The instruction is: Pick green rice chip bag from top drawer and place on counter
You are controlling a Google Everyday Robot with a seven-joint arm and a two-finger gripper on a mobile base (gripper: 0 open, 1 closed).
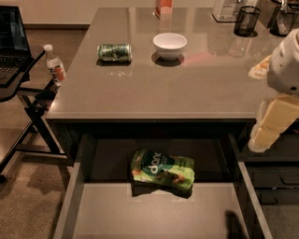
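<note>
**Gripper lowering near the counter's front edge, bag down in the drawer**

Gripper (267, 130) first, folks: we find it hanging by the counter's front edge, at the right of our view, cream-coloured and angled downward below the arm's white rounded body. It is spread wide open. It sits well apart from the prize.

And the prize? We spot the green rice chip bag (162, 170) lying crumpled and flat on the pale bottom of the top drawer (154, 217), which is pulled out toward us beneath the counter's front edge. The bag lies at the back of the exposed drawer floor, roughly under the middle of that front edge, its dark round logo facing up. Nothing touches it.

Up on the worktop, we see a green can (114, 52) on its side toward the left edge, and a white bowl (169, 45) just to its right, the two apart. A black mesh cup (246, 21) stands near the far right corner, and an orange carton (163, 5) sits at the far edge.

Off the left edge, a water bottle (54, 64) stands upright on a dark side stand, with a laptop (11, 35) beyond it.
</note>
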